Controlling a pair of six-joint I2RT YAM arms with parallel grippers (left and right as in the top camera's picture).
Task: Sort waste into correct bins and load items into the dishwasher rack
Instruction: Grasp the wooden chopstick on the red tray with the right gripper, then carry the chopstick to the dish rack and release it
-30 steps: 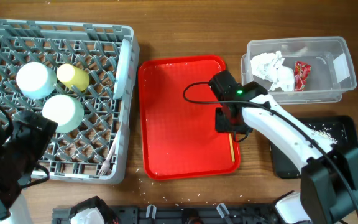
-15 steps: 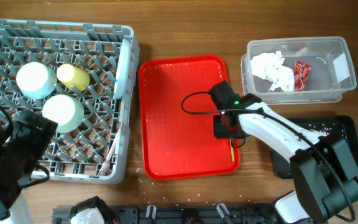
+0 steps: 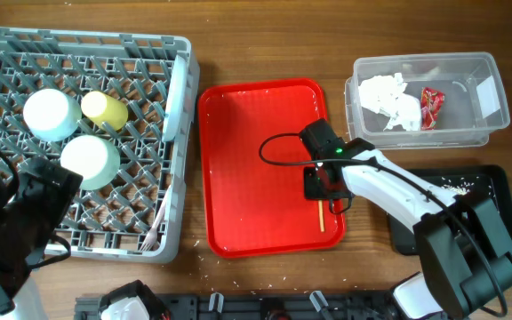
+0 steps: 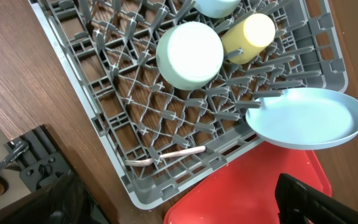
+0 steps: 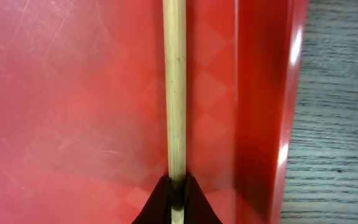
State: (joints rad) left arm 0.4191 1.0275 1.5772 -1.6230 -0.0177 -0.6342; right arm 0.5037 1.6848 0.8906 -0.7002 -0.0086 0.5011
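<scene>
My right gripper (image 3: 322, 188) is low over the red tray's right side and shut on the thin wooden stick (image 3: 322, 217); in the right wrist view the stick (image 5: 176, 87) runs up from the fingertips (image 5: 178, 190) beside the tray rim. The grey rack (image 3: 7, 53) holds two pale bowls (image 3: 50, 113) (image 3: 90, 160), the yellow cup (image 3: 105, 108), the light-blue plate (image 4: 306, 118) on edge and the white fork (image 4: 166, 154). The clear tub (image 3: 483, 124) holds the napkin (image 3: 391, 99) and red wrapper (image 3: 431, 105). The black tray (image 3: 496, 182) holds rice scraps. My left gripper is open.
The flat red serving tray (image 3: 256, 160) lies between the rack and the bins. The wood near the table's front edge is clear of rice grains. My left arm's dark body (image 3: 16, 222) sits at the front left, beside the rack.
My right gripper has moved down and a little left over the red tray. The stick has shifted inward from the tray's right rim and now lies held in the fingers.
</scene>
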